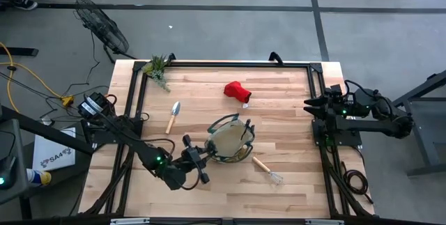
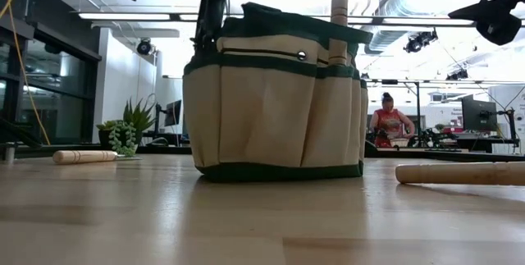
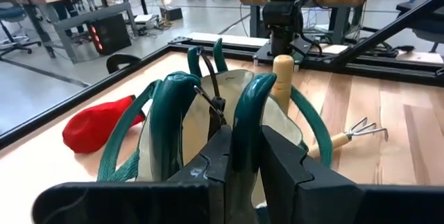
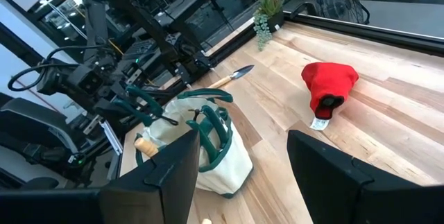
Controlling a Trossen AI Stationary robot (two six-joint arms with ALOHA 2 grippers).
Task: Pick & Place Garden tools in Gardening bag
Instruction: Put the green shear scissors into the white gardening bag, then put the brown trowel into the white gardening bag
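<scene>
Bag (image 2: 275,101) matt canvas; table (image 1: 293,106) smooth wood; glove (image 4: 328,83) red cloth; trowel (image 1: 173,116) metal blade.

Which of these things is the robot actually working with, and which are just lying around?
Job:
bag, its rim pinched in the left tool
trowel
rake
red glove
wooden handle already in the bag

Lying about:
plant sprig
fan

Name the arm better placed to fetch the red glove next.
Right, probably. The right gripper is open and empty, nearer the red glove. The left gripper is shut on the gardening bag's rim.
</scene>
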